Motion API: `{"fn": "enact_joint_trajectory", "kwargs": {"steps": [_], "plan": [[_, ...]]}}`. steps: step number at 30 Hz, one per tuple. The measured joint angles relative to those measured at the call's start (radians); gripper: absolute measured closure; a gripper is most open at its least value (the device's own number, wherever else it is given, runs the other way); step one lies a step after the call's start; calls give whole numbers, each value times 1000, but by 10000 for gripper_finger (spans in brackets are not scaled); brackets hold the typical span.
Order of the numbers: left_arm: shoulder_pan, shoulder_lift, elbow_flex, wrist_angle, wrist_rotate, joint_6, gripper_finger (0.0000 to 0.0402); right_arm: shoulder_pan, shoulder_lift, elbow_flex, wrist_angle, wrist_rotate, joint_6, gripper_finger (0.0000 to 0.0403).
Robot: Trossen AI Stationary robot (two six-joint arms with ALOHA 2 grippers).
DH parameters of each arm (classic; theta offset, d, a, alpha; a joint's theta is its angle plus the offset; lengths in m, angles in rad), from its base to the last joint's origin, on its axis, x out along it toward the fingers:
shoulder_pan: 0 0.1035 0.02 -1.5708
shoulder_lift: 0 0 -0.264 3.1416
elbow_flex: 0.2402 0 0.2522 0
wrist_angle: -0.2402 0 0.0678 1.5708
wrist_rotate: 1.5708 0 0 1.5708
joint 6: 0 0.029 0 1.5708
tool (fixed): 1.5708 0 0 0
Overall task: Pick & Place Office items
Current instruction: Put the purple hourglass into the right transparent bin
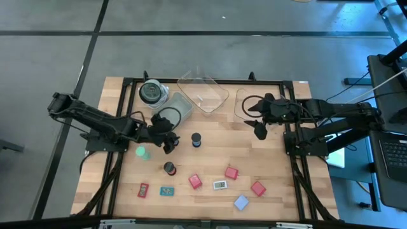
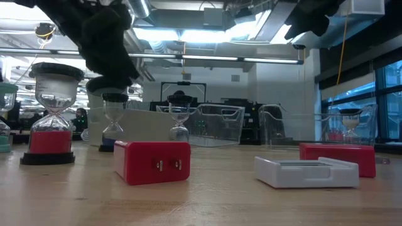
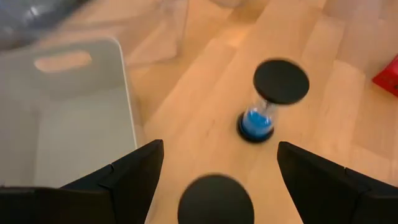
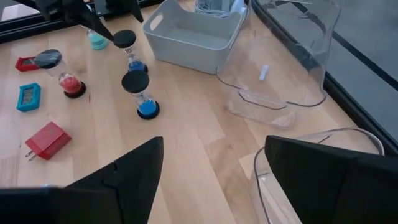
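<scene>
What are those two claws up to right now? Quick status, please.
Left claw open, above a small sand timer. Right claw open, waiting above the table's far right. Blue sand timer stands close by, not touching.

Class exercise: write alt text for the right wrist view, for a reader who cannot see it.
Past the open right gripper, four sand timers stand on a wooden table: one with blue sand nearest, another blue one under the left gripper, a red one, and a teal one. A grey bin and clear trays sit nearby.
</scene>
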Motion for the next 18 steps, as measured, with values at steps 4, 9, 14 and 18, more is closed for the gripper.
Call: {"fn": "enact_joint_trajectory", "kwargs": {"steps": [4, 9, 14, 18], "plan": [[24, -1, 0, -15, 63, -9, 89, 0, 0, 0, 0, 0, -3, 119], [24, 8, 0, -58, 85, 139, 89, 0, 0, 0, 0, 0, -6, 119], [20, 7, 0, -56, 183, 213, 89, 0, 0, 0, -2, 0, -6, 119], [21, 10, 0, -67, 177, 275, 89, 0, 0, 0, -2, -1, -18, 119]]}}
